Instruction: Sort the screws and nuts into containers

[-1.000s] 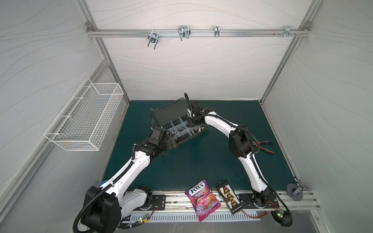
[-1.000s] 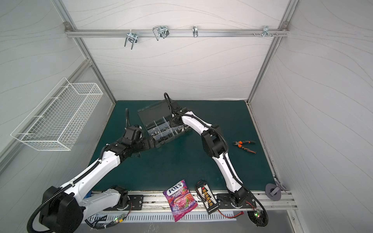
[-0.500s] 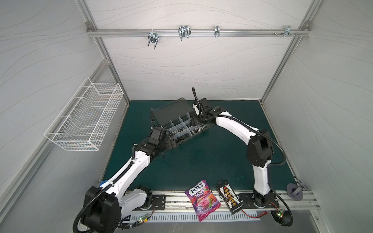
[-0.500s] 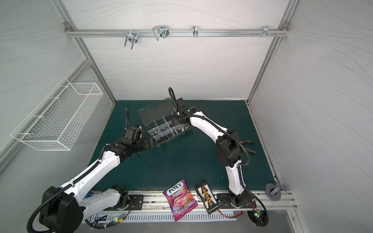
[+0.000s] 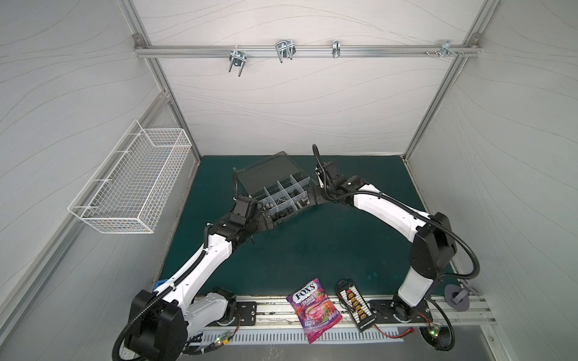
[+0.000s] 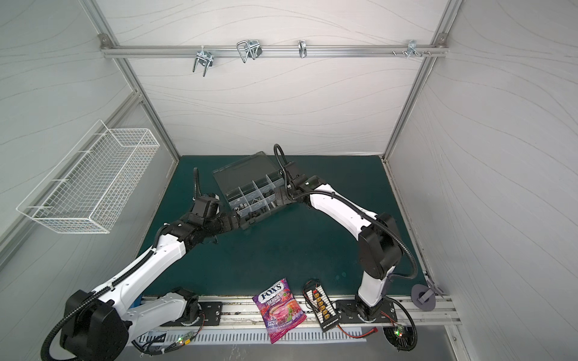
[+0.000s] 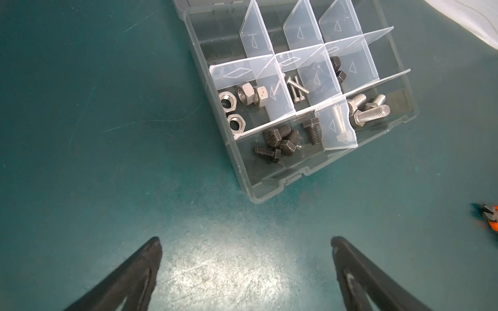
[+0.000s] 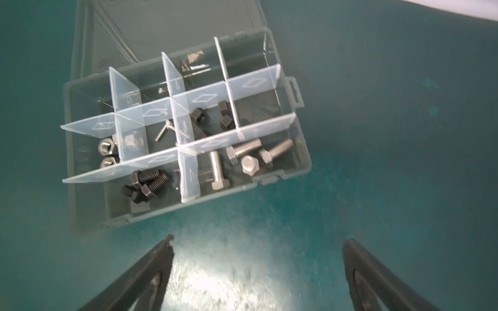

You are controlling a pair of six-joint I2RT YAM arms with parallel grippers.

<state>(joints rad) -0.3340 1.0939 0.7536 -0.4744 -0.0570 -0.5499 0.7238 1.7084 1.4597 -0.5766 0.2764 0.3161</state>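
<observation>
The smoky-grey organizer box point(image 5: 269, 171) lies open on the green mat, lid flat behind it. In the left wrist view its containers point(image 7: 280, 185) hold silver nuts point(image 7: 237, 102), thin silver screws point(image 7: 295, 90), black nuts point(image 7: 338, 68), silver hex bolts point(image 7: 366, 110) and black screws point(image 7: 280, 141). The right wrist view shows the same box point(image 8: 175, 212), with silver bolts point(image 8: 248, 156) and black screws point(image 8: 147, 180). My left gripper point(image 7: 245, 242) hangs open and empty over bare mat at the box's near left corner point(image 5: 276, 218). Beside the box's right end, my right gripper point(image 8: 260, 241) is open and empty point(image 5: 309, 200).
A white wire basket point(image 5: 134, 184) hangs on the left wall. A candy bag point(image 5: 312, 309) and a yellow-plug connector board point(image 5: 356, 309) lie at the front edge. Orange-handled pliers point(image 7: 490, 218) lie on the mat to the right.
My right gripper has opened and drawn back from above the box to its right end, its elbow swinging out to the right. The left arm has stayed still.
</observation>
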